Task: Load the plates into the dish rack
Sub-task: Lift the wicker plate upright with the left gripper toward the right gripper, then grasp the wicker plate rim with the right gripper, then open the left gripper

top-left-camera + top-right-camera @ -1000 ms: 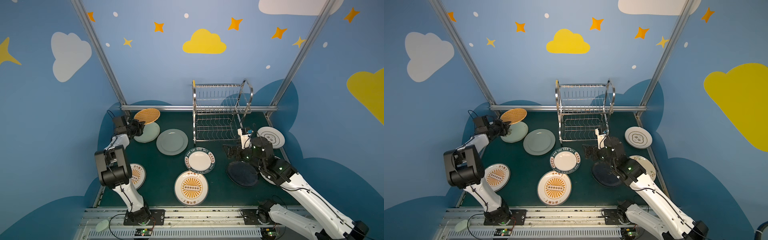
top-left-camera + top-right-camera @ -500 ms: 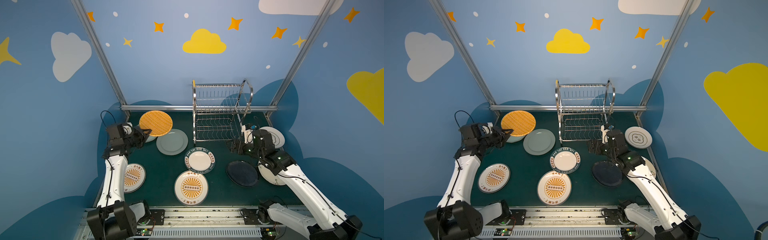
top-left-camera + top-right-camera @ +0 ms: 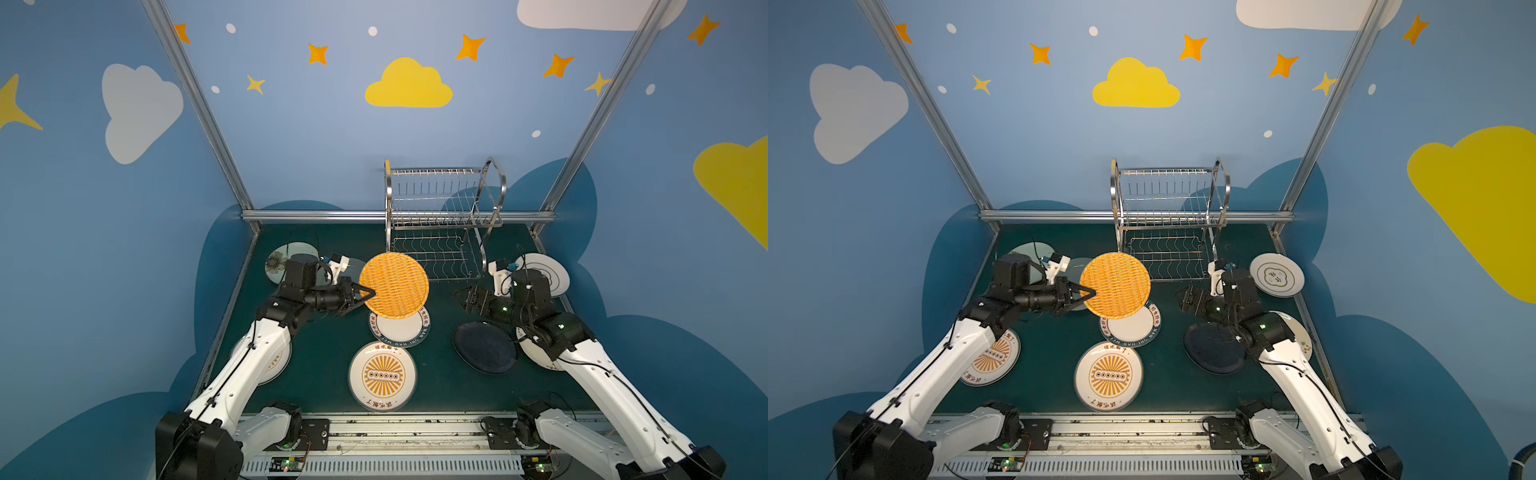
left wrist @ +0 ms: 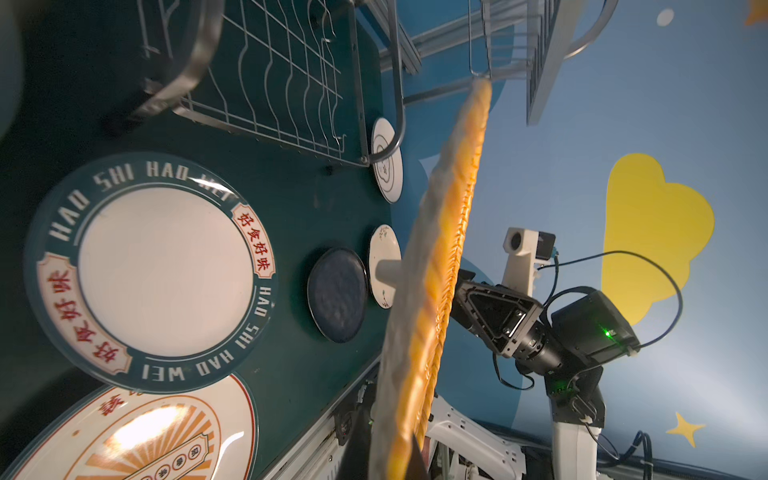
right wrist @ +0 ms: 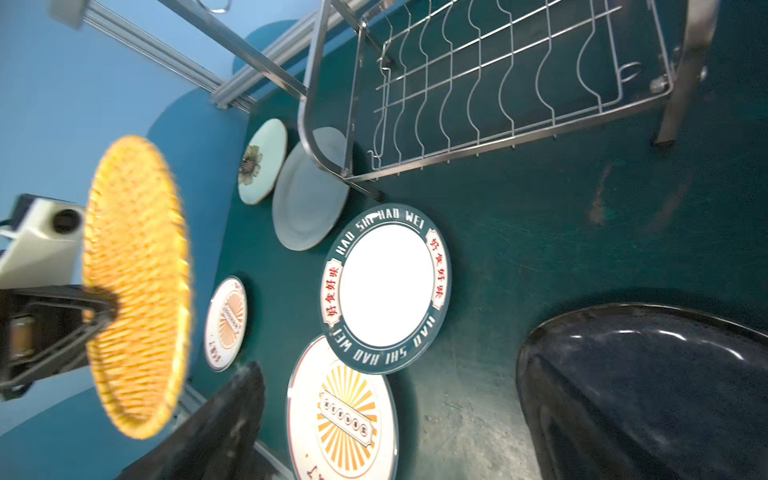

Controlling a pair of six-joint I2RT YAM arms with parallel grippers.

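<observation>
Left gripper (image 3: 366,294) is pinched tight on the rim of the orange woven plate (image 3: 394,286), and that is the big change. A second ago this plate was already held up over the back left corner of the bench (image 3: 436,382), above the floral pale green plate (image 3: 275,262). Now it is still up in the air, somewhat tilted, and carried to the middle. It hangs above the lettered plate (image 3: 400,329), just in front of the lower shelf of the dish rack (image 3: 440,216), touching neither as far as I can tell.

Right gripper (image 3: 462,298) is spread wide and empty, pointing across at the lifted plate, near the black plate (image 3: 484,347).

To my eye the pick is done and the carry is nearly over. What comes next is handing the plate over to the right gripper. No plate sits in the rack yet, and the others lie flat on the bench.
</observation>
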